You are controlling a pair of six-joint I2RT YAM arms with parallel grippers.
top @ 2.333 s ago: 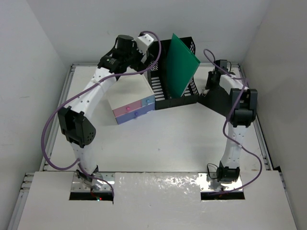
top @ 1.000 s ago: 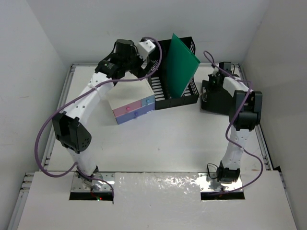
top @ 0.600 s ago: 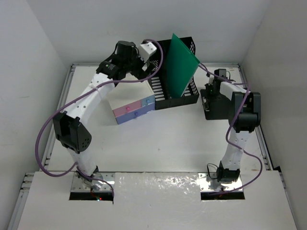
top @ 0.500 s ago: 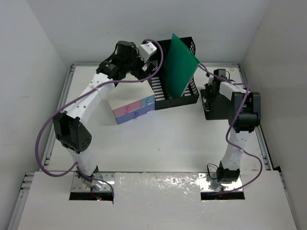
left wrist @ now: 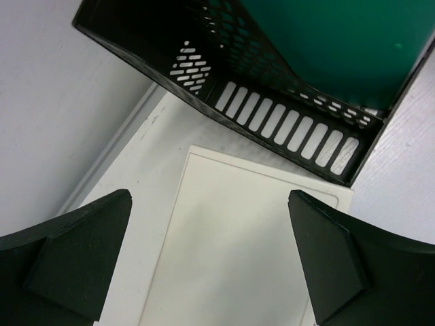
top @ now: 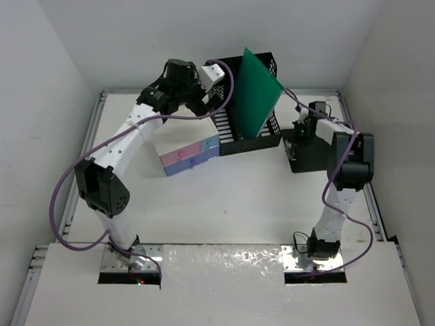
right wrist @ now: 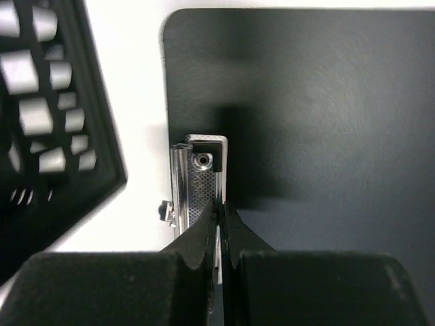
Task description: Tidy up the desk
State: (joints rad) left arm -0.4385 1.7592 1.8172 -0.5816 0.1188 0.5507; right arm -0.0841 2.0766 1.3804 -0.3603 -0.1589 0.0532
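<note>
White left arm (top: 126, 146) arches over the drawer box (top: 187, 146), left gripper (left wrist: 211, 204) spread wide, nothing held, above its cream top beside the black mesh tray (top: 231, 129) with a tilted green sheet (top: 255, 92). The white desk (top: 238, 197), pale-railed with white walls around it, carries all at its far side. Farther right, the right gripper (right wrist: 218, 217) is pinched on the ribbed metal clip (right wrist: 197, 183) of the matte black clipboard (top: 309, 153), flat right of the tray.

Top view looks down from behind the arms on the whole table (top: 238, 197). Left wrist view faces down, rack (left wrist: 146, 41) ahead of the left hand (left wrist: 211, 261). Right wrist view is close on the clipboard (right wrist: 326, 102), rack left of the right hand (right wrist: 219, 227); all share it.
</note>
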